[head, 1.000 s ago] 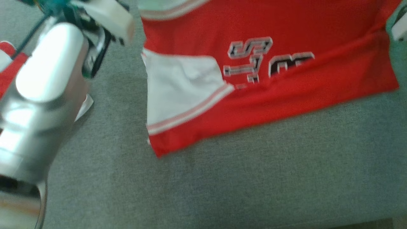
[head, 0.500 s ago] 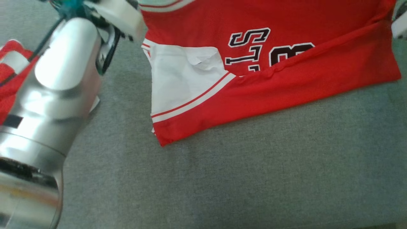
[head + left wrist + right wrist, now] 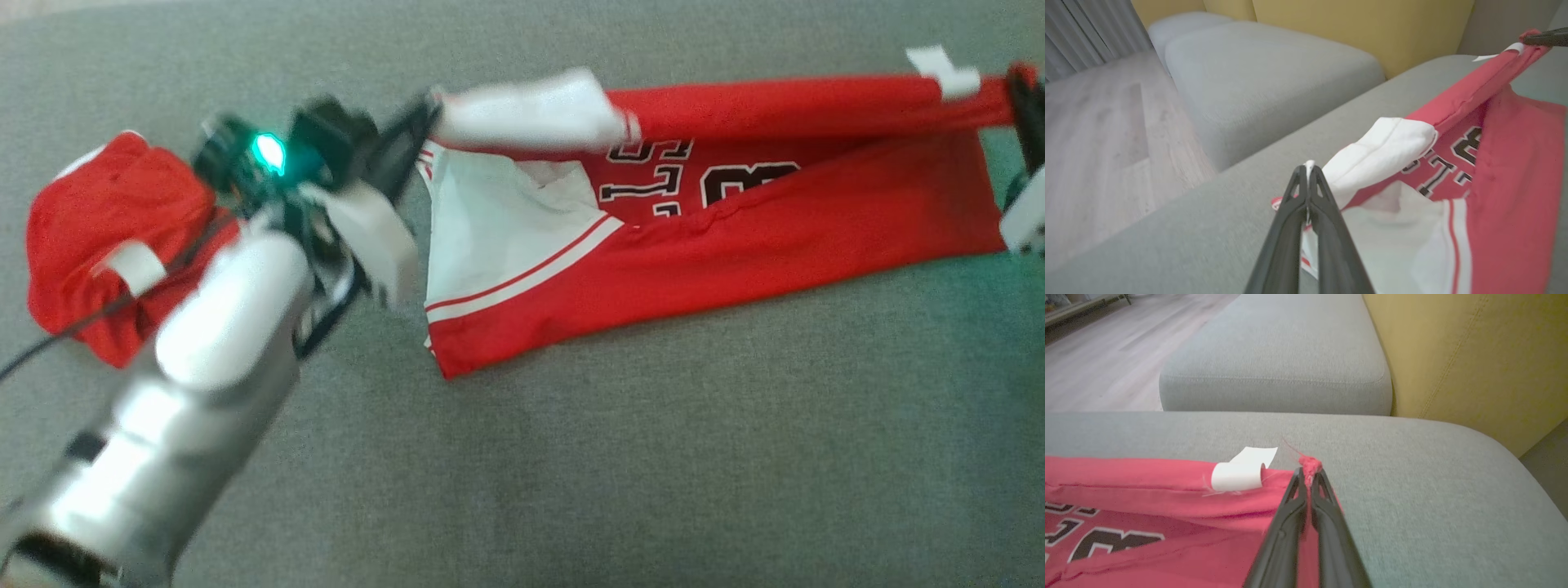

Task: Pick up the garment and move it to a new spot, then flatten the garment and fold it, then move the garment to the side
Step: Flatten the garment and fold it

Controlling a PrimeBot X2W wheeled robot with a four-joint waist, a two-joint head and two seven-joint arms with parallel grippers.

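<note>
Head view: a bunched red cloth (image 3: 82, 229) lies at the far left of the grey sofa cushion (image 3: 653, 457). Just beside it, the left gripper (image 3: 426, 110) is pinched together on the white sleeve edge of the garment (image 3: 775, 237). The red jersey stretches rightwards across the cushion, its upper edge lifted taut, to the right gripper (image 3: 1022, 94), which is clamped on the red corner near a white tag (image 3: 943, 69).
</note>
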